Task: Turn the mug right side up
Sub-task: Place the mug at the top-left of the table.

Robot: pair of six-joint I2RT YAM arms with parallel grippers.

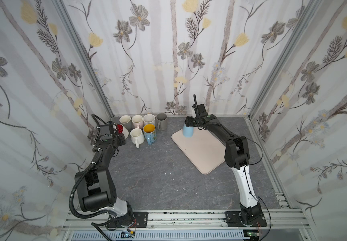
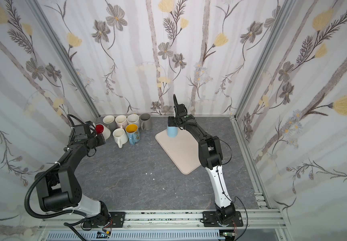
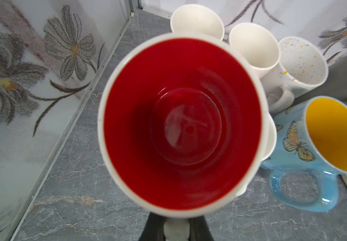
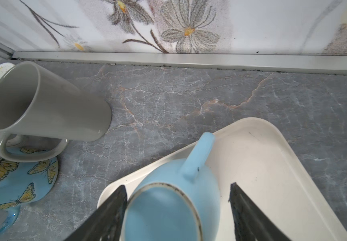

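- Two mugs in play: we see the white ceramic mug with red inside (image 3: 181, 125) clamped by its handle in the left gripper (image 3: 176, 229), beside six upright mugs (image 1: 137, 135) back left.
- Light blue ceramic mug (image 4: 168, 208) sits upside down on the cream rectangular tray (image 4: 262, 167).
- Right gripper (image 4: 178, 187) is spread, straddling it; one finger touches, the other is clear.

Black-and-white arms (image 1: 99, 179), looped black cables (image 1: 70, 198)

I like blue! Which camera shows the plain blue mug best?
The right wrist view shows the light blue mug close, bottom up, handle clear. Both top views show it tiny on the tray. Left wrist view misses it.
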